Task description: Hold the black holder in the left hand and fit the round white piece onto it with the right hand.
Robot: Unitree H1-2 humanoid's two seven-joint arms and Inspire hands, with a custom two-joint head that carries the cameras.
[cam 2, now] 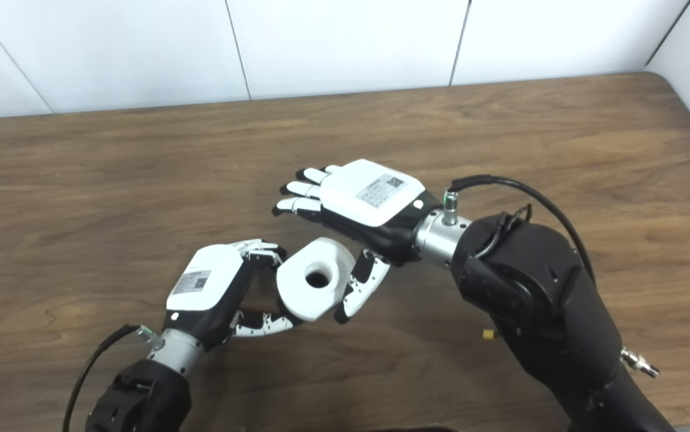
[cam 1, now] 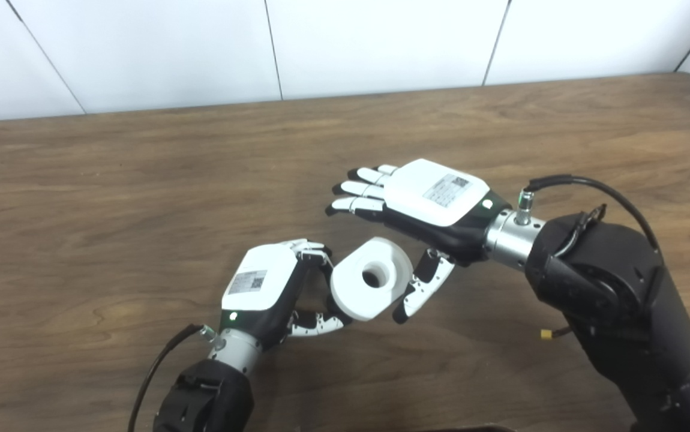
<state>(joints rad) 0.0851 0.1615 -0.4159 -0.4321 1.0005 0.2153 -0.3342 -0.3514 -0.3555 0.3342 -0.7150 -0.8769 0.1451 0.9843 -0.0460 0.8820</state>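
The round white piece [cam 1: 371, 277], a thick ring with a dark centre hole, sits tilted above the table in front of my left hand [cam 1: 267, 288]. That hand's fingers and thumb are curled around the ring. I see no black holder. My right hand [cam 1: 423, 198] hovers just right of and above the ring, palm down. Its fingers [cam 1: 360, 189] are stretched out past the ring and its thumb [cam 1: 423, 288] lies close to the ring's right edge. It grips nothing.
The brown wooden table [cam 1: 141, 198] spreads all around both hands. A white panelled wall [cam 1: 381, 42] rises behind its far edge. The table's right corner [cam 2: 663, 81] shows at the upper right.
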